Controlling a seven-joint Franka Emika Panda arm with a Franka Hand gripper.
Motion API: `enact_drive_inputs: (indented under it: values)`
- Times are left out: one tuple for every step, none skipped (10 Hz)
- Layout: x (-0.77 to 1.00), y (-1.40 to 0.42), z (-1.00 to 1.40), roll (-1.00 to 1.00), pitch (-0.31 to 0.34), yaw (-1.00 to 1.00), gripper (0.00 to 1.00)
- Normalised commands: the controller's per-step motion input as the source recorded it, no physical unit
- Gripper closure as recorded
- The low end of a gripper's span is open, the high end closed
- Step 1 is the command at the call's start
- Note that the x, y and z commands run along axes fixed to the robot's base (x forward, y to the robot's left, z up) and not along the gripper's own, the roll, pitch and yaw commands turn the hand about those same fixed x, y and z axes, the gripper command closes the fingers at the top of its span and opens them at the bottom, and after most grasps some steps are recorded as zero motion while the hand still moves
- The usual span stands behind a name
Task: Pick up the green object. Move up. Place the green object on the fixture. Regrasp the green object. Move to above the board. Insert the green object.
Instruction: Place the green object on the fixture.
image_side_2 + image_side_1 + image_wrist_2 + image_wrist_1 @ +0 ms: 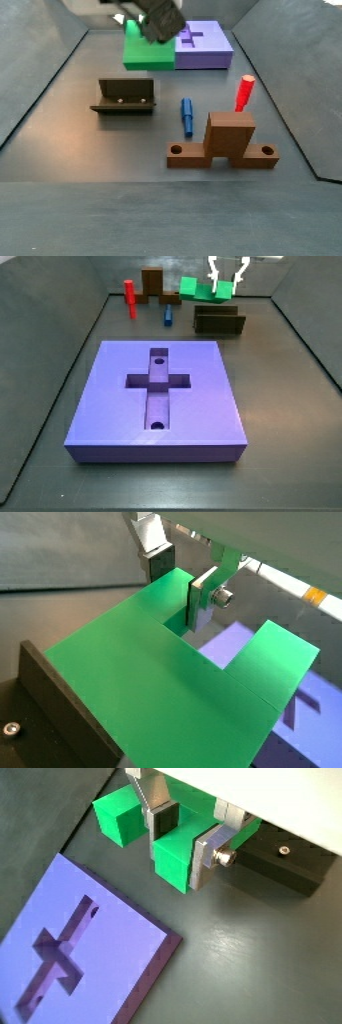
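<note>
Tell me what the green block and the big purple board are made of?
The chunky green block, gripped by the gripper near the dark fixture, looks like matte plastic: even bright colour, crisp edges, no shine. The flat purple board with a cross-shaped recess also seems plastic, smooth and uniformly coloured, though painted material cannot be ruled out.

Even soft light, faint shadows; low-resolution, slightly blurred frames.
</note>
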Motion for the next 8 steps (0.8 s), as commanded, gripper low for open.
enact_drive_inputs:
  values:
    - [0.5, 0.42, 0.01, -0.75, 0.023, -0.04, 1.0]
    - [0.31, 0.37, 0.0, -0.55, 0.017, 0.0, 1.0]
    - [0.0, -0.01, 0.0, 0.03, 0.0, 0.0, 1.0]
    - [0.0, 0.0, -0.05, -0.09, -0.131, 0.0, 1.0]
    - [0.39, 0.0, -0.23, -0.33, -0.46, -0.13, 1.0]
    - [0.64, 0.13, -0.26, -0.24, -0.36, -0.25, 1.0]
    - [0.55, 0.24, -0.22, -0.08, -0.203, -0.15, 1.0]
    - [0.43, 0.33, -0.24, 0.0, 0.0, -0.07, 1.0]
